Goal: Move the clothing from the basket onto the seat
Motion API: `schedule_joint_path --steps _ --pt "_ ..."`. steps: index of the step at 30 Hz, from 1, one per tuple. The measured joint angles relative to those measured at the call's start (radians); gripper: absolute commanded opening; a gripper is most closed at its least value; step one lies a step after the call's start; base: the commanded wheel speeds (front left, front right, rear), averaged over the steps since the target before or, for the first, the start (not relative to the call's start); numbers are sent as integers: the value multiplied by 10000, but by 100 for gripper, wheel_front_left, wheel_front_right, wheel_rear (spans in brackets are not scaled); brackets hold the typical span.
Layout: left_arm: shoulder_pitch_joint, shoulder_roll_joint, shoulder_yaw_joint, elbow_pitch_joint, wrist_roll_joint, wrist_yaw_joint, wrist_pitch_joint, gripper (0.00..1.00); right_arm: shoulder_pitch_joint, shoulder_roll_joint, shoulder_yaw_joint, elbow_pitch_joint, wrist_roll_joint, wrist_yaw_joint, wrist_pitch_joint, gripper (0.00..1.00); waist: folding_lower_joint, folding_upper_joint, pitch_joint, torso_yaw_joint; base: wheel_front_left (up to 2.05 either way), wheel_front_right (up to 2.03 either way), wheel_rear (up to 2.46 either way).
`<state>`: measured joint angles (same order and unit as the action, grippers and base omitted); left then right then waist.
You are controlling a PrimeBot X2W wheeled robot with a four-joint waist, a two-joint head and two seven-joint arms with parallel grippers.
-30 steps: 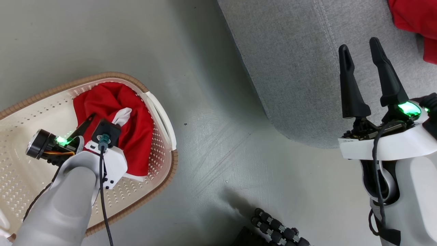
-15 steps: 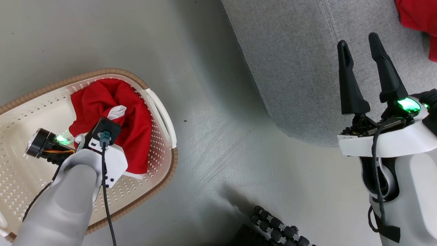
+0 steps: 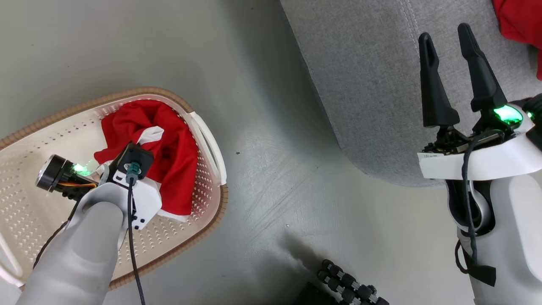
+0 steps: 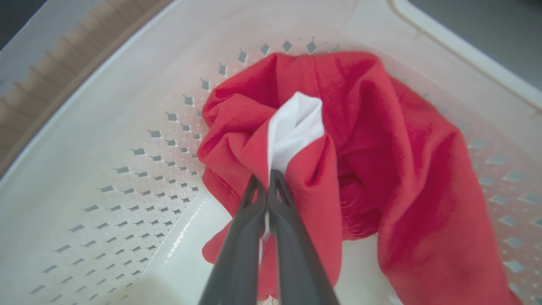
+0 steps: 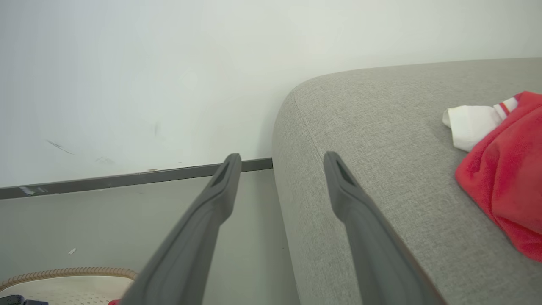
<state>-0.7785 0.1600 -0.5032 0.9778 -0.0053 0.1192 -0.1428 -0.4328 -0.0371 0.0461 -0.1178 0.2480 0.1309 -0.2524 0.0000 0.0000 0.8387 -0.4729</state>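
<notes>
The cream basket (image 3: 25,178) stands on the floor at the left, with a brown rim. Red clothing (image 3: 173,144) with a white panel lies bunched against its right wall. My left gripper (image 4: 266,180) is down inside the basket (image 4: 106,127), shut on a fold of this clothing (image 4: 381,161) where the red meets the white. My right gripper (image 3: 444,31) is open and holds nothing above the near corner of the grey seat (image 3: 364,84). A second red and white piece of clothing (image 5: 508,178) lies on the seat (image 5: 381,127) to the right of my right gripper (image 5: 282,157).
Bare grey floor (image 3: 262,169) separates the basket from the seat. A black ribbed part (image 3: 351,288) shows at the bottom edge. In the right wrist view a pale wall with a dark skirting (image 5: 127,178) runs behind the seat, and the basket's rim (image 5: 63,273) shows at the lower left.
My left gripper has shut on the clothing in the basket, and the fabric has bunched up around it. The head camera has shifted slightly. My right gripper has stayed open.
</notes>
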Motion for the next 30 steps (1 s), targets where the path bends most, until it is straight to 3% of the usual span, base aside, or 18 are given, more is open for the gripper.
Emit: schedule_joint_path --steps 14,30 --pt "148 -105 148 -968 -146 17 -779 0 -321 -6 13 384 -290 0 0 100 0 0 -569 570 0 0 0" --pt "1161 -132 621 -3532 -575 683 -1058 0 -686 -54 58 817 -1005 0 -2 100 0 0 -1798 1572 0 0 0"
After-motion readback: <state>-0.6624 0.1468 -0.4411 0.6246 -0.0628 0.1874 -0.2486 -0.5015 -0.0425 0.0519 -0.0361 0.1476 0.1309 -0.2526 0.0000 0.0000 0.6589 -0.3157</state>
